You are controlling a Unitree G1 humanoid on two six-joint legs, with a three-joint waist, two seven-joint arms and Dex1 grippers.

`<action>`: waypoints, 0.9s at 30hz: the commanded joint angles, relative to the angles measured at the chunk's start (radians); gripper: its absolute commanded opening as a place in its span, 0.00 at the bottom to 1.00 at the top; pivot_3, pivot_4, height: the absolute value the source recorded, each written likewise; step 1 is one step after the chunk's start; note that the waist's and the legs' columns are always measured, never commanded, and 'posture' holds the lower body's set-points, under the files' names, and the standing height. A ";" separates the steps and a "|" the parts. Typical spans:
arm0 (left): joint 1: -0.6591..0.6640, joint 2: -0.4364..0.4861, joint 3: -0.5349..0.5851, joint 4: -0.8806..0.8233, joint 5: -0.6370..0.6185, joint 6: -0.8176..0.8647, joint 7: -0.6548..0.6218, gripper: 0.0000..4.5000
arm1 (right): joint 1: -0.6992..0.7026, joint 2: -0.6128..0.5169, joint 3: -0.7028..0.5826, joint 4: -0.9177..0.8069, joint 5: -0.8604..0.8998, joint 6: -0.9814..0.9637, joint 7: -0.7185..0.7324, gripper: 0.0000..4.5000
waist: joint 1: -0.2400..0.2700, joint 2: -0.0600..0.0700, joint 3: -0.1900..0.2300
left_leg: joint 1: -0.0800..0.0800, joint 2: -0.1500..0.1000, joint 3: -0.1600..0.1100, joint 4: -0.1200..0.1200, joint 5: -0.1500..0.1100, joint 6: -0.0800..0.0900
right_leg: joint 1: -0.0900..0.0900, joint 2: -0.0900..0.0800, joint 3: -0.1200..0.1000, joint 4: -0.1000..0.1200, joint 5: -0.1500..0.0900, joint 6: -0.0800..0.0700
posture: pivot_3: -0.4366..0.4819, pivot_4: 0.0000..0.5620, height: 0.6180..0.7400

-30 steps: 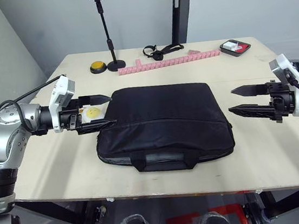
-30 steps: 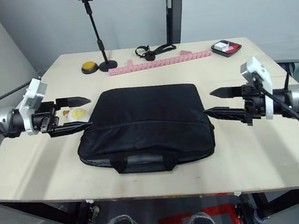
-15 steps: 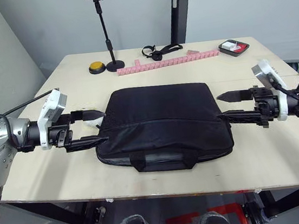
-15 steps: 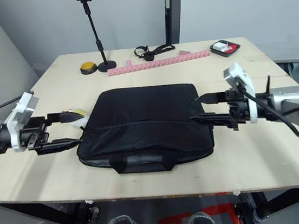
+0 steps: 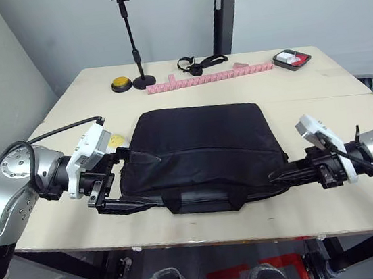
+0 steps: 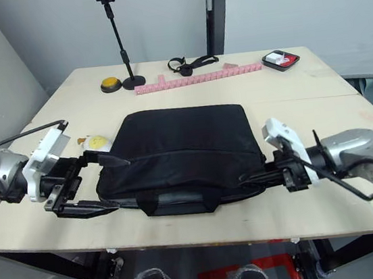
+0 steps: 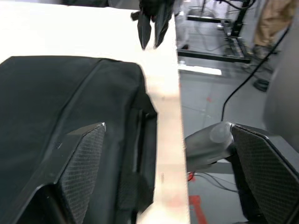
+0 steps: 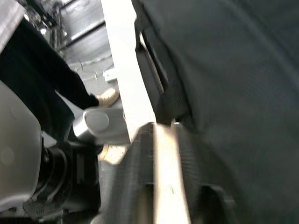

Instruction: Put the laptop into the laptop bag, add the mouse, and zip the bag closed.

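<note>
The black laptop bag [image 5: 201, 151] lies flat in the middle of the table [image 5: 345, 103], handles toward the front edge. My left gripper [image 5: 147, 180] is open and straddles the bag's front left corner, one finger over the top panel, the other along the front edge. In the left wrist view the bag [image 7: 70, 102] lies by one finger of that gripper [image 7: 167, 127]. My right gripper [image 5: 273, 178] is shut, its tips against the bag's front right corner [image 8: 224, 70]; whether they pinch anything is hidden. The laptop and the mouse are out of view.
A small white thing with a yellow smiley face [image 5: 114, 141] sits just left of the bag. At the back stand a phone stand [image 5: 135, 43], a yellow button [image 5: 122, 84], a pink strip [image 5: 213, 76], a black strap [image 5: 199, 63] and a small tray [image 5: 293, 59]. A person's shoe [image 8: 107, 95] is on the floor.
Both arms moved toward the table's front edge and in to the bag's front corners. The right gripper went from open to shut at the right corner. The left stayed open.
</note>
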 commanded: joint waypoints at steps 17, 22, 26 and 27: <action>-0.158 -0.007 -0.132 0.121 0.081 -0.056 -0.112 1.00 | 0.010 0.224 0.222 -0.102 -0.184 -0.023 -0.254 0.02 | -0.003 0.001 0.000 | 0.000 0.000 0.001 0.000 0.000 -0.001 | -0.001 0.000 0.001 0.000 0.000 0.000 | 0.48 0.27 1.00; -0.159 -0.009 -0.131 0.127 0.089 -0.059 -0.115 1.00 | -0.013 0.261 0.236 -0.099 -0.175 -0.005 -0.271 0.02 | -0.004 0.001 -0.001 | 0.000 0.000 0.001 0.000 0.000 -0.001 | -0.001 0.000 0.001 0.001 0.000 0.000 | 0.48 0.27 1.00; -0.154 -0.010 -0.125 0.127 0.091 -0.060 -0.112 1.00 | -0.028 0.282 0.244 -0.113 -0.156 0.012 -0.268 0.02 | -0.004 0.001 -0.001 | 0.000 0.000 0.001 0.000 0.000 -0.001 | -0.001 0.000 0.001 0.001 0.000 0.000 | 0.48 0.27 1.00; -0.150 -0.009 -0.124 0.125 0.092 -0.061 -0.110 1.00 | -0.034 0.291 0.235 -0.112 -0.144 0.017 -0.269 0.02 | -0.004 0.001 -0.001 | 0.000 0.000 0.001 0.000 0.000 -0.001 | -0.001 0.000 0.001 0.001 0.000 0.000 | 0.48 0.27 1.00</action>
